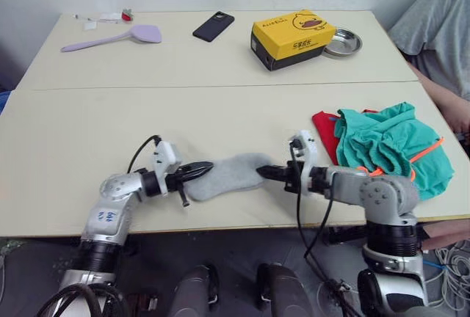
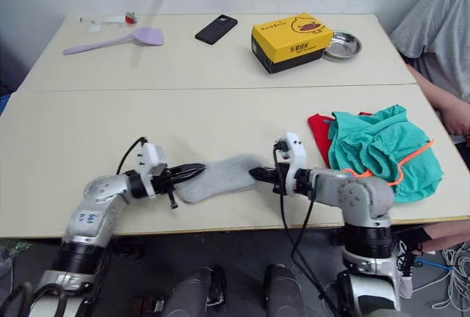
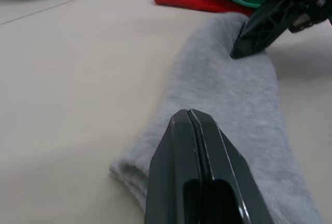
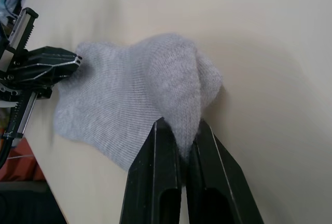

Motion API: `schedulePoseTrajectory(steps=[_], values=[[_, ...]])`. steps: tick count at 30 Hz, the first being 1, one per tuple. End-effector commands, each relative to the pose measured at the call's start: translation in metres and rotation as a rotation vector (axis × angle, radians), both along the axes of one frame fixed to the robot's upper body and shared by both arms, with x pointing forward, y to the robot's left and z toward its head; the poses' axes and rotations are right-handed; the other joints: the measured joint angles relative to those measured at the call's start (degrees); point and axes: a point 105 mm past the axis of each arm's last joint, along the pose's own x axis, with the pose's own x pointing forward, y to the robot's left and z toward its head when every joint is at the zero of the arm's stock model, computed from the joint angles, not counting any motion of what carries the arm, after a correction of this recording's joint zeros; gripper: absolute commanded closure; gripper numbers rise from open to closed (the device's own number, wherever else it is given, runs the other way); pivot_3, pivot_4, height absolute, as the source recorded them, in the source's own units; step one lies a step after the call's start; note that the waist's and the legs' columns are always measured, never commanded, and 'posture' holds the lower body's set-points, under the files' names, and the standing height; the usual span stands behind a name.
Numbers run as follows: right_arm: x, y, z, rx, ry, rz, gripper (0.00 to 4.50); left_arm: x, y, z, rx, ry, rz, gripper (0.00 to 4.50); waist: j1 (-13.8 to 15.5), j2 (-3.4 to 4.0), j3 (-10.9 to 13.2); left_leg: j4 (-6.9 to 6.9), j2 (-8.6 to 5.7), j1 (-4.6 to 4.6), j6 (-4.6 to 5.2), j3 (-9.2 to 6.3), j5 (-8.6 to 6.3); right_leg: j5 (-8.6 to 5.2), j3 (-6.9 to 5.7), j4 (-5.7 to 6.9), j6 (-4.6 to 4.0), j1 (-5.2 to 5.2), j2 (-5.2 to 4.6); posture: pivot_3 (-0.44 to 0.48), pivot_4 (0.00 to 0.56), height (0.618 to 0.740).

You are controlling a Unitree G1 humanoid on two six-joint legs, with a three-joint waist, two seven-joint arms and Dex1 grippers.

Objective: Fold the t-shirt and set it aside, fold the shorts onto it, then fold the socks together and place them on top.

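The grey socks [image 1: 229, 175] lie flat as one long piece near the table's front edge, between my two grippers. My left gripper [image 1: 208, 166] is shut, and its tip rests on the socks' left end [image 3: 228, 110] with no cloth seen between the fingers. From the other side, my right gripper [image 4: 179, 128] is shut on the edge of the socks' right end, which bunches up there. Further right, the teal-green shorts [image 1: 385, 144] with an orange drawstring lie crumpled on the red t-shirt [image 1: 323, 128]. Just a corner of the t-shirt shows.
On the far table stand a yellow box [image 1: 292, 37] and a metal bowl [image 1: 343, 42], with a black phone [image 1: 214, 26] and a purple spatula [image 1: 117, 37] to their left. A person in a grey shirt [image 1: 440, 27] sits at the right edge.
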Motion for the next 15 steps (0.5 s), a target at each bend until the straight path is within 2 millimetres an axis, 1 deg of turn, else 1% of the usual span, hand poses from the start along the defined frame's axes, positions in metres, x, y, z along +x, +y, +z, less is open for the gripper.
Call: schedulePoseTrajectory(steps=[1, 2, 4, 8, 12, 14, 15], values=[[0.008, -0.021, 0.023, -0.015, -0.083, -0.019, 4.47, 0.012, -0.022, 0.013, -0.081, 0.001, 0.005, 4.50, 0.01, 0.00, 0.00, 0.00, 0.01, 0.00, 0.00, 0.02, 0.00, 0.00, -0.02, 0.01, 0.00, -0.01, 0.01, 0.000, 0.150, 0.740], [0.010, -0.027, 0.026, -0.031, -0.092, -0.028, 4.47, 0.014, -0.028, 0.013, -0.084, 0.000, -0.011, 4.50, 0.01, 0.00, 0.00, 0.00, 0.01, 0.00, 0.01, 0.03, 0.00, 0.00, -0.06, 0.01, 0.01, -0.01, 0.05, 0.000, 0.150, 0.740], [0.014, -0.038, 0.031, -0.063, -0.105, -0.036, 4.47, 0.016, -0.042, 0.009, -0.048, -0.002, -0.049, 4.50, 0.03, 0.00, 0.00, 0.03, 0.03, 0.00, 0.02, 0.03, 0.01, 0.01, -0.15, -0.01, 0.02, 0.01, 0.21, 0.000, 0.150, 0.740], [0.017, -0.048, 0.036, -0.120, -0.115, -0.021, 4.47, 0.021, -0.061, -0.003, 0.038, -0.007, -0.095, 4.50, -0.03, 0.00, 0.00, 0.05, 0.02, 0.02, 0.05, 0.09, 0.03, 0.01, -0.15, -0.01, 0.02, 0.01, 0.28, 0.000, 0.150, 0.740], [0.020, -0.053, 0.037, -0.169, -0.093, -0.017, 4.47, 0.022, -0.070, -0.012, 0.095, 0.001, -0.108, 4.50, 0.01, 0.00, 0.00, 0.09, 0.07, 0.02, 0.05, 0.12, 0.04, 0.01, -0.13, -0.02, 0.02, 0.00, 0.26, 0.000, 0.150, 0.740], [0.019, -0.050, 0.037, -0.192, -0.086, 0.002, 4.47, 0.028, -0.070, -0.014, 0.086, 0.012, -0.056, 4.50, 0.02, 0.00, 0.00, 0.11, 0.07, 0.02, 0.05, 0.12, 0.04, 0.01, -0.12, -0.01, 0.02, 0.01, 0.20, 0.000, 0.150, 0.740], [0.018, -0.047, 0.036, -0.215, -0.077, 0.010, 4.47, 0.029, -0.072, -0.013, 0.046, 0.026, -0.029, 4.50, 0.03, 0.00, 0.00, 0.11, 0.07, 0.03, 0.06, 0.11, 0.04, 0.01, -0.11, -0.01, 0.02, 0.02, 0.16, 0.000, 0.150, 0.740]])
